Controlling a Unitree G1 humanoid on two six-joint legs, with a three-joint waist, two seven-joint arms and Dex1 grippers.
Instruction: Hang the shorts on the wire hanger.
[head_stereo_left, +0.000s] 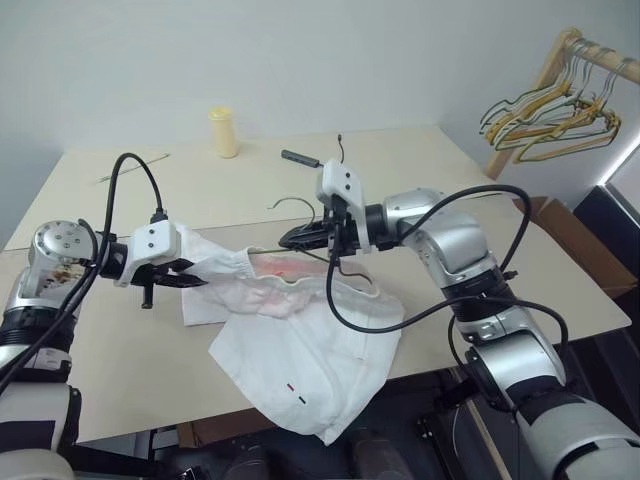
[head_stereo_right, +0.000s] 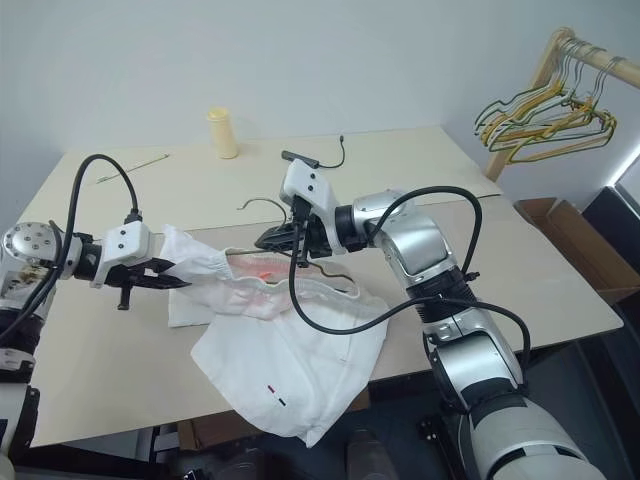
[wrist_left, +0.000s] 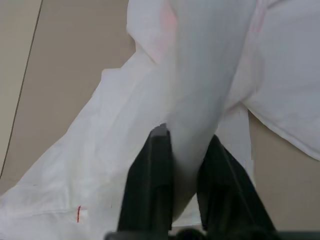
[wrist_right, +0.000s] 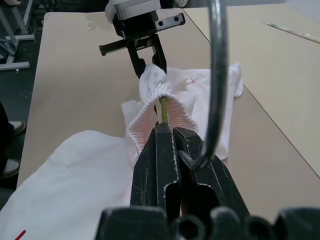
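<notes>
Pale beige table (head_stereo_left: 120, 380) made of two boards pushed together, plain grey-white wall behind it. At the far right a wooden rack (head_stereo_left: 545, 75) carries a bunch of yellow and green hangers (head_stereo_left: 545, 120). A cardboard box (head_stereo_left: 580, 245) sits on the floor past the table's right edge.

On the table well beyond both grippers: a small yellow bottle (head_stereo_left: 224, 132), upright near the back edge. A thin stick (head_stereo_left: 132, 166) lies off to its left. A small black bar with a cable (head_stereo_left: 300, 158) lies behind the right gripper.

Right gripper (head_stereo_left: 290, 238) points sideways toward the left one, fingers closed on the wire hanger (wrist_right: 163, 109). The thin green-grey wire runs out from between the fingertips into the gathered waistband; the hook (wrist_right: 216, 75) curves up just beside the fingers. A black cable (head_stereo_left: 380, 310) loops down from that arm and crosses in front of the cloth.

Left gripper (head_stereo_left: 185, 277) is clamped shut on a fold of the shorts (head_stereo_left: 300, 370), pinching the waistband end. The waistband is stretched between the two grippers, lifted off the table. The rest of the white cloth drapes down below them onto the table, one leg hanging over the near edge. Pink smudge shows near the waistband, small red and black marks near the lower hem.
</notes>
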